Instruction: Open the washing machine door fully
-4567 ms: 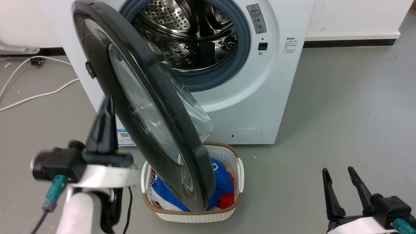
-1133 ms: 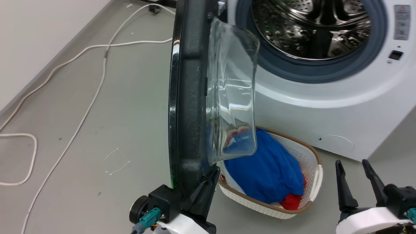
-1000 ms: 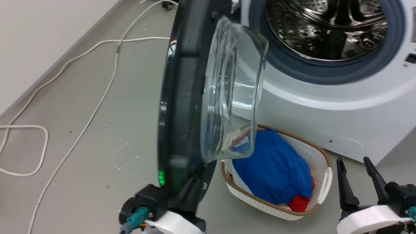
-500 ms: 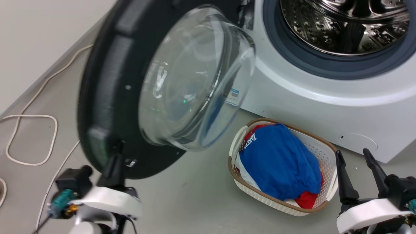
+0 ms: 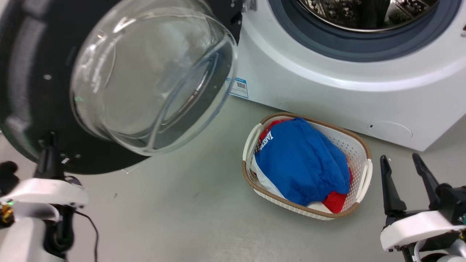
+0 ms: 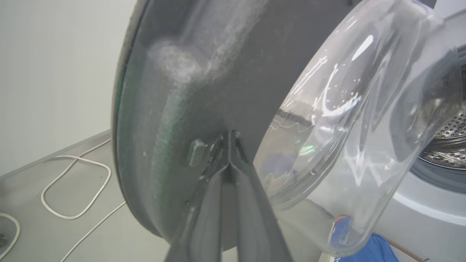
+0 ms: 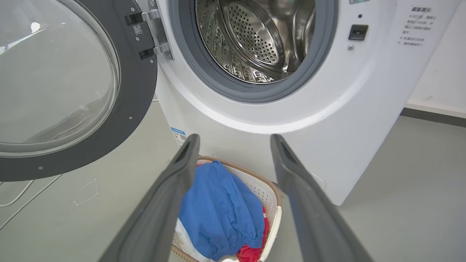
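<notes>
The washing machine door [image 5: 32, 91] stands swung wide to the left of the machine, its inner black face and bulging glass bowl [image 5: 145, 80] turned toward me. Its metal hinge [image 7: 153, 32] shows beside the steel drum [image 7: 255, 40]. My left gripper [image 5: 49, 151] is shut, and its joined tips rest against the lower inner rim of the door [image 6: 225, 72]; the left wrist view shows the left gripper [image 6: 230, 136] closed with nothing held. My right gripper [image 5: 404, 174] hangs open at the lower right, apart from the door; in its own view the right gripper [image 7: 235, 138] points at the machine.
A white woven basket [image 5: 360, 153] of blue and red clothes [image 5: 302, 163] sits on the grey floor in front of the white washing machine [image 5: 327, 83]. A white cable [image 6: 72, 182] loops on the floor by the wall [image 6: 54, 72] behind the door.
The door has swung further open to the left, from edge-on to showing its full inner face. My left gripper went left with it. The head view has also shifted.
</notes>
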{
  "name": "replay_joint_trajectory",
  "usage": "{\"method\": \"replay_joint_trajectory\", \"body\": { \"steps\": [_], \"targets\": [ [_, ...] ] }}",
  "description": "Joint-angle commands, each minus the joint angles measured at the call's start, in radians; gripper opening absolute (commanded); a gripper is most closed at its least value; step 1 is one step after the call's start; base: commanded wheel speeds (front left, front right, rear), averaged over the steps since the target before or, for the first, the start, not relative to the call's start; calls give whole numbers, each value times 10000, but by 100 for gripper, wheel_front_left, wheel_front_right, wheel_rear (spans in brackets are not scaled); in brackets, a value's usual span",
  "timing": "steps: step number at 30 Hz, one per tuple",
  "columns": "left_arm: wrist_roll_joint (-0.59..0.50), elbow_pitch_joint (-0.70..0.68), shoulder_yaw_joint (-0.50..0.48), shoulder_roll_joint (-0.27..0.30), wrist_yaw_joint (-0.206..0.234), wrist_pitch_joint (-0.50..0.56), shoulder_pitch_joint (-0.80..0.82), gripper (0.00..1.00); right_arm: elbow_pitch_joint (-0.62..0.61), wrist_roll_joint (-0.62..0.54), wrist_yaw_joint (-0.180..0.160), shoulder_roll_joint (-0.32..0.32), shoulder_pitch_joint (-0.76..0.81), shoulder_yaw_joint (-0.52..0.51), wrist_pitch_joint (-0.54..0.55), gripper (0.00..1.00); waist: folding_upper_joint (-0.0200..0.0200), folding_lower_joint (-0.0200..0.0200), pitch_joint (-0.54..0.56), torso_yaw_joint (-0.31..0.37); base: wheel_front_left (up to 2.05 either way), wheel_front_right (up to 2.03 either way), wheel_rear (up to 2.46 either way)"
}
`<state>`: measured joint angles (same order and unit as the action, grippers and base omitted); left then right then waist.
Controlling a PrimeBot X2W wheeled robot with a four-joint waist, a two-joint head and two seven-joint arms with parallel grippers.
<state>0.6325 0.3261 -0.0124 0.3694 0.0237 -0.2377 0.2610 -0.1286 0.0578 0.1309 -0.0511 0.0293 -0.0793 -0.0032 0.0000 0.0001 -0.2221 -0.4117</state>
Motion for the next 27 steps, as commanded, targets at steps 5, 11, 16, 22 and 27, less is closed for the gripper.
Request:
{"method": "replay_joint_trajectory", "body": {
  "steps": [5, 11, 16, 22, 27],
  "targets": [
    [273, 1245, -547, 477, -435, -168, 942, 0, -205, -150, -3, 15, -299, -27, -22, 100, 0, -1, -389, 237, 0, 0, 0],
    [198, 2695, -784, 793, -901, -259, 1896, 0, -133, -178, -3, 17, -478, 6, -24, 100, 0, -1, -499, 358, 0, 0, 0],
    [0, 3136, -956, 674, -1010, -287, 1998, 0, 39, -44, -3, 17, -429, 2, -131, 100, 0, -1, -332, 421, 0, 0, 0],
    [-984, 2159, -1355, 254, -934, -283, 1172, 0, 364, 229, -3, 17, -176, 87, -415, 100, 0, -1, 177, 475, 0, 0, 0],
    [-1831, 827, -1558, -447, -840, -275, -2, 0, 622, 450, -1, 16, 22, 132, -576, 100, 0, -1, 731, 492, 0, 0, 0]
  ]
}}
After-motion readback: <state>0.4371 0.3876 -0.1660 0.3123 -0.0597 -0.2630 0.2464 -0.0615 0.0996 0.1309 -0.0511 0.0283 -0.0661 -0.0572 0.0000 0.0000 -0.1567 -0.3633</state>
